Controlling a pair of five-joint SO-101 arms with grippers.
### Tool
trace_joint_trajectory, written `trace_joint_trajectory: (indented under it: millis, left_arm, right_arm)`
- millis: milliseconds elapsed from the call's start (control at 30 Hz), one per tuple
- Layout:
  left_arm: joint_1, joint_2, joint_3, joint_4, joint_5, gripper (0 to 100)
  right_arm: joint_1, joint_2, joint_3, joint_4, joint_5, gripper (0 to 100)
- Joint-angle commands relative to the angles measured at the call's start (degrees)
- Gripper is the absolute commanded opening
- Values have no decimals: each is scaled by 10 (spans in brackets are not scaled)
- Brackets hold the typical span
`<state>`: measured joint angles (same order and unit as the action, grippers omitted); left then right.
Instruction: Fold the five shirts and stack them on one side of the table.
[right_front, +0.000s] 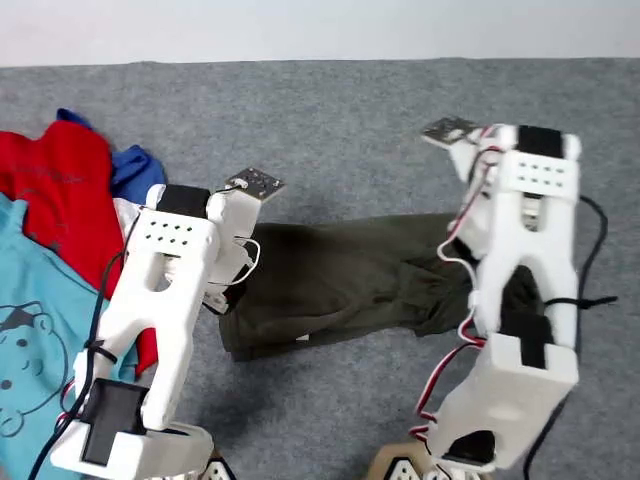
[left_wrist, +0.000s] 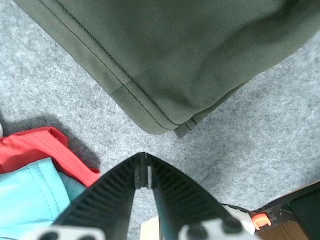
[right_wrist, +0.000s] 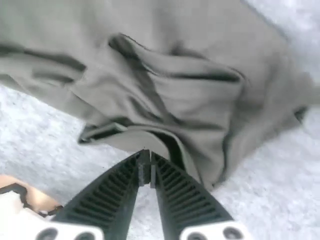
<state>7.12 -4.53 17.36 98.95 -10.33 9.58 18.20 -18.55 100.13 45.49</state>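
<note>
- Lying across the middle of the grey table (right_front: 330, 130) is the olive shirt (right_front: 340, 280), spread out lengthwise between the two arms. It is fairly flat at its left end and bunched into folds at its right end.
- The left arm (right_front: 150, 330) stands over the shirt's left end. From its wrist camera, the left gripper (left_wrist: 145, 167) has its jaws pressed together with nothing between them. It hangs over bare grey felt just beside the stitched hem corner of the olive shirt (left_wrist: 190, 55), not touching it.
- The right arm (right_front: 520, 300) stands over the crumpled right end. In its wrist view, the right gripper (right_wrist: 146, 162) also has its jaws closed tight, the tips right at the rumpled edge of the olive shirt (right_wrist: 165, 75), where the cloth doubles over into dark creases. I can't tell whether a bit of fabric is caught at the very tips.
- The other shirts sit in a loose heap on the left side of the table, unfolded.
  - The red shirt (right_front: 60, 190) lies towards the back.
  - The blue shirt (right_front: 135, 170) pokes out behind and beside the red one.
  - The teal shirt (right_front: 30, 340), with a bear drawing on it, lies nearest the front edge and overlaps the red one.
  - A sliver of white cloth (right_front: 124, 213) shows between the blue shirt and the left arm.
- In the left wrist view, the red shirt (left_wrist: 30, 145) and teal shirt (left_wrist: 25, 195) lie near the closed jaws, apart from the olive hem with a strip of felt between them.
</note>
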Motion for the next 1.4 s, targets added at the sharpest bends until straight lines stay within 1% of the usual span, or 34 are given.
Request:
trace_joint_trajectory:
  millis: [0,133,200,300,433,567,767,900,1067,1200,1367]
  left_arm:
    - [2,-27,-3,8,2,2]
    - [2,-27,-3,6,2,2]
    - [2,-27,-3,6,2,2]
    - [2,-26,-3,6,2,2]
    - [2,-24,-3,6,1,2]
    - [2,-23,-3,6,1,2]
    - [2,-23,-3,6,1,2]
    - [2,-26,-3,6,1,2]
    - [2,-26,-3,7,1,2]
    - [2,-26,-3,7,1,2]
    - [2,-26,-3,6,1,2]
  right_arm:
    - [47,-40,-4,26,33,14]
    - [78,-97,96,26,71,13]
    - [82,-130,158,25,93,12]
    - [81,-167,244,15,106,12]
    - [80,-172,312,-66,104,13]
    - [58,-127,335,-152,103,14]
    - [35,-7,282,-233,103,14]
    - [37,80,184,-233,102,13]
    - [39,156,63,-233,83,13]
    - [29,178,-10,-183,83,13]
    - [15,177,-59,-109,82,12]
